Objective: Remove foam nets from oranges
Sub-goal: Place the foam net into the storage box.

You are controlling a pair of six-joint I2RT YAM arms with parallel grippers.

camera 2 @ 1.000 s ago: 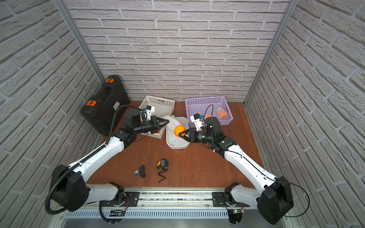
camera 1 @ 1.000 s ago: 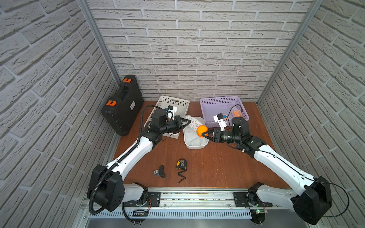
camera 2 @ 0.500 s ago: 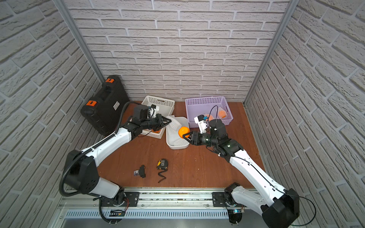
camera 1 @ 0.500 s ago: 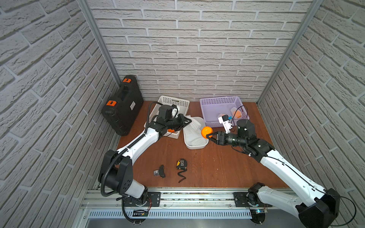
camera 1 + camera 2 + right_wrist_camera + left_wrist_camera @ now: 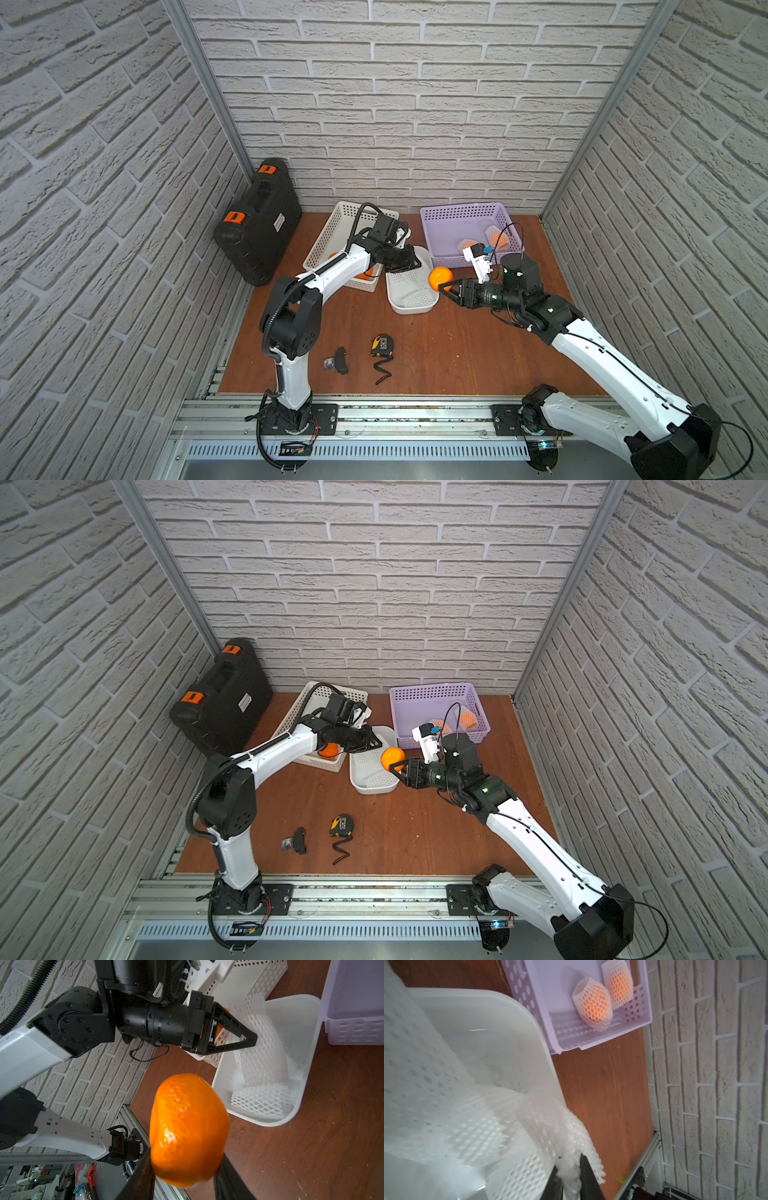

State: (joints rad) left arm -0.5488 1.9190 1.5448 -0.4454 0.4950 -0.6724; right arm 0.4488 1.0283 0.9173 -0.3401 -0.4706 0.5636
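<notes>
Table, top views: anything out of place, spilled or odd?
Yes: a tape measure and a small black part lie loose at the front of the table, foreign to this job. Nothing looks spilled or damaged.

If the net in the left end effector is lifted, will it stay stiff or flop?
Probably floppy: the net bends and creases where the left end effector pinches it. Likely very light: it is thin open mesh.

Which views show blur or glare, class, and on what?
Left wrist view: the nearby foam net is smeared by blur, while the netted oranges in the purple basket look crisp. Right wrist view: the orange is soft-edged with glare spots. Both top views: evenly lit, no obvious blur.
</notes>
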